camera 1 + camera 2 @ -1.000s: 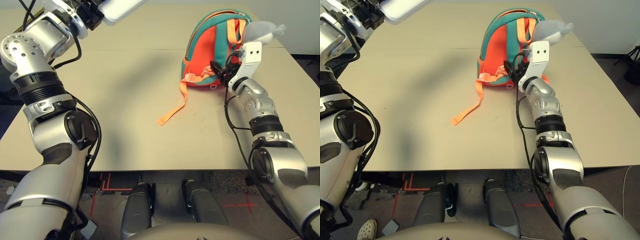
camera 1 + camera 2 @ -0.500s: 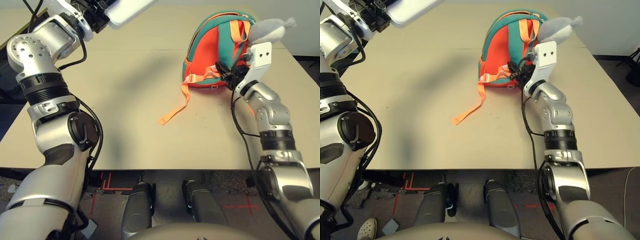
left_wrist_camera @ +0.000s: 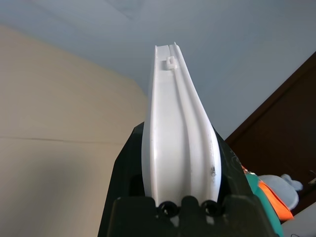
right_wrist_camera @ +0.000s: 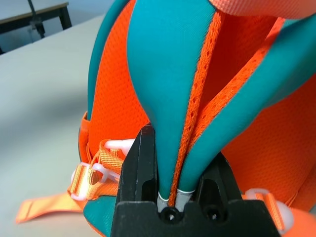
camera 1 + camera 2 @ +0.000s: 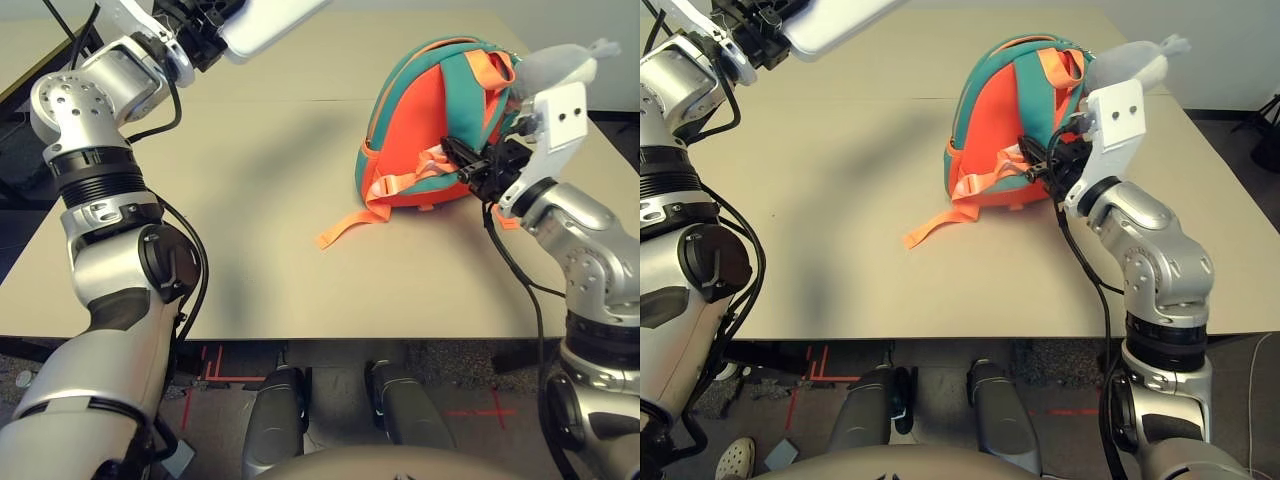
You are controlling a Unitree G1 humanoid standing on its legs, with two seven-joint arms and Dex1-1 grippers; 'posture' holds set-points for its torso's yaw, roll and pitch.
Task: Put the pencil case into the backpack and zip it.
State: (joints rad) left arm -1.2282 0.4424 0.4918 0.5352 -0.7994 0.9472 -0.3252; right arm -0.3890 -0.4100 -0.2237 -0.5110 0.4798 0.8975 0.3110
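The orange backpack [image 5: 432,125] with teal trim stands tilted on the counter [image 5: 270,200], strap side showing, one orange webbing strap trailing flat beside it. The white pencil case [image 5: 268,20] is held raised, well apart, edge-on.

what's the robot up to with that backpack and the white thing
The left gripper holds the white pencil case up in the air, above the far left part of the table. The right gripper is clamped on a teal shoulder strap of the orange and teal backpack, which stands tilted on the table with a grey plush charm at its top. The pencil case is not yet in the backpack.
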